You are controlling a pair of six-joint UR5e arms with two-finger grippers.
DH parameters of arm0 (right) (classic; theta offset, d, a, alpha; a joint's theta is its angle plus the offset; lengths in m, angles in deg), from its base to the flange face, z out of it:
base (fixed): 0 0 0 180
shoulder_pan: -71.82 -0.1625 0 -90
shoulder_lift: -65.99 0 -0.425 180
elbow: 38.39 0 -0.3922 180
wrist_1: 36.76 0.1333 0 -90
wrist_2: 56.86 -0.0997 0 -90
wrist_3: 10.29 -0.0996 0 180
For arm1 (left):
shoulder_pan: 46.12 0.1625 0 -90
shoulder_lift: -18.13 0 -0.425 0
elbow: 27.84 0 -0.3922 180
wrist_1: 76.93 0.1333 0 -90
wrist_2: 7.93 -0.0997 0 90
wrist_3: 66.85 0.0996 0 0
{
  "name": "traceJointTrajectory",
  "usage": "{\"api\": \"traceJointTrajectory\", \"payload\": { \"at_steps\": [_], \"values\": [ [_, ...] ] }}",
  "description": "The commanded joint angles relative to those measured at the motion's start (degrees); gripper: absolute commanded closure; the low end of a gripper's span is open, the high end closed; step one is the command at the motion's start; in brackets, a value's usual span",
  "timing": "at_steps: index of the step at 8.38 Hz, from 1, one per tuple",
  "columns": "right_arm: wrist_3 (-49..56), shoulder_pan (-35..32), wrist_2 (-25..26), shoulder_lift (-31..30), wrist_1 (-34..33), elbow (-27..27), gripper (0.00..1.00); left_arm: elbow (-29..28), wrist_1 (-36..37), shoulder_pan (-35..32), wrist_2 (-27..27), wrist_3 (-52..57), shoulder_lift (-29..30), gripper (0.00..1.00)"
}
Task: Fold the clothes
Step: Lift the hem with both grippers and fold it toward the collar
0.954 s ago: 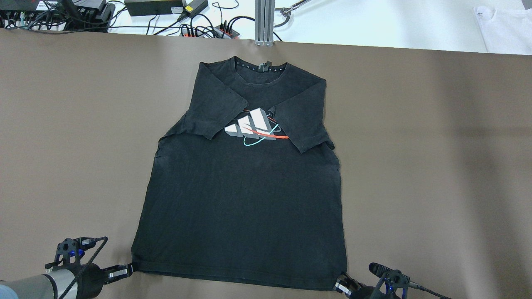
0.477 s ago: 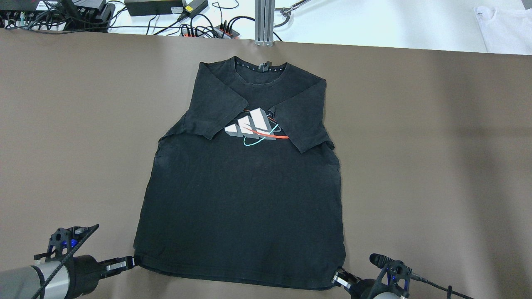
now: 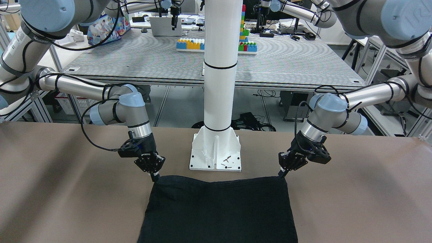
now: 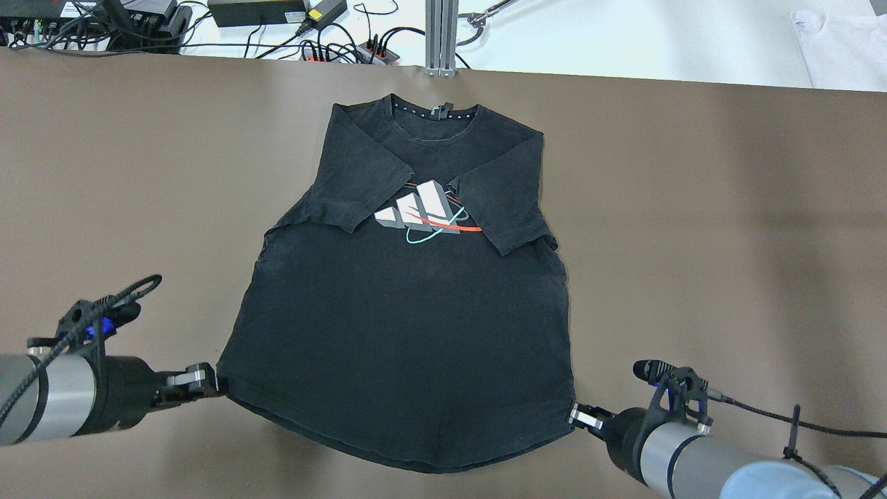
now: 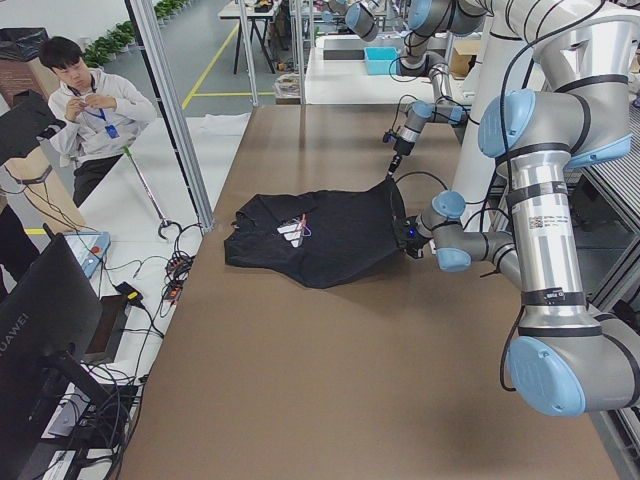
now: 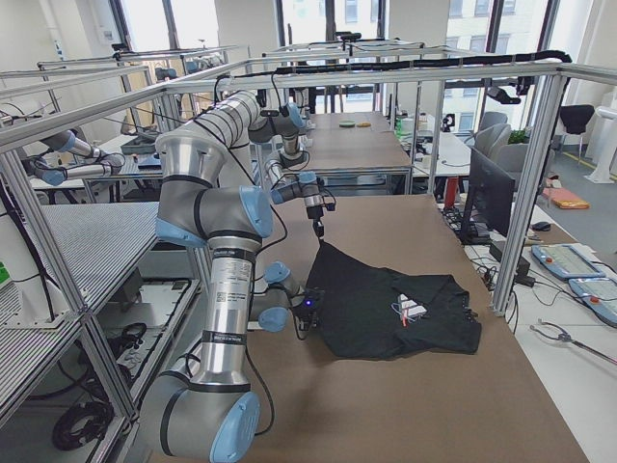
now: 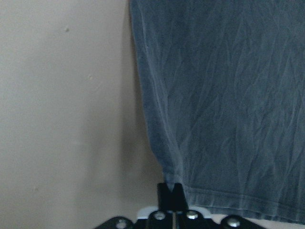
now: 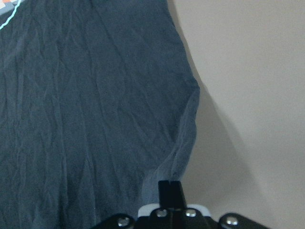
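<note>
The near corners of the shirt (image 4: pixel 409 326) are lifting off the table (image 4: pixel 727 242) now, left gripper (image 4: pixel 202 379) and right gripper (image 4: pixel 579 415) each clamped tight on one, so the fold toward the far end is starting.

The brown table (image 4: pixel 693 242) spreads flat under the left gripper (image 4: pixel 208 381) and the right gripper (image 4: pixel 574 414) and runs well out to either side of them. Ahead of the grippers, past the table's far edge, lies a white surface; black power adapters (image 4: pixel 256 10) and tangled cables sit there, ahead of the left gripper. An aluminium post (image 4: pixel 441 34) stands ahead, between the two. Behind and between the grippers a white column (image 3: pixel 219 84) rises from a bolted base plate (image 3: pixel 216 152). Farther behind is a striped grey table (image 3: pixel 287 64) with coloured building blocks (image 3: pixel 190 44). Far out beyond the left gripper's side, tall windows (image 6: pixel 154 24) let in daylight. The pale floor (image 5: pixel 130 210) carries a yellow line (image 5: pixel 225 50).
</note>
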Motion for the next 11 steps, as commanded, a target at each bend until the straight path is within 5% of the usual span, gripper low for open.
{"api": "traceJointTrajectory", "payload": {
  "at_steps": [1, 2, 4, 8, 11],
  "values": [
    [6.55, -11.18, -14.41, 7.71, -12.58, -1.94, 1.0, 1.24, 13.59, -12.69, 16.0, 5.65, 11.35, 1.0],
    [9.97, -12.08, -17.5, 13.34, -21.2, -4.3, 1.0, 1.24, 17.81, -16.2, 22.57, 8.63, 14.27, 1.0],
    [10.36, -5.37, -20.94, 12.09, -24.54, -9.57, 1.0, 4.65, 18.2, -16.43, 29.12, 10.6, 12.03, 1.0],
    [10.27, 10.3, -20.52, 1.36, -24.98, -20.74, 1.0, 14.15, 18.2, -3.87, 29.76, 10.6, 1.57, 1.0],
    [10.18, 10.94, -19.12, 1.09, -26.65, -22.17, 1.0, 15.66, 18.29, -3.14, 28.89, 10.6, 0.58, 1.0]
  ]
}}
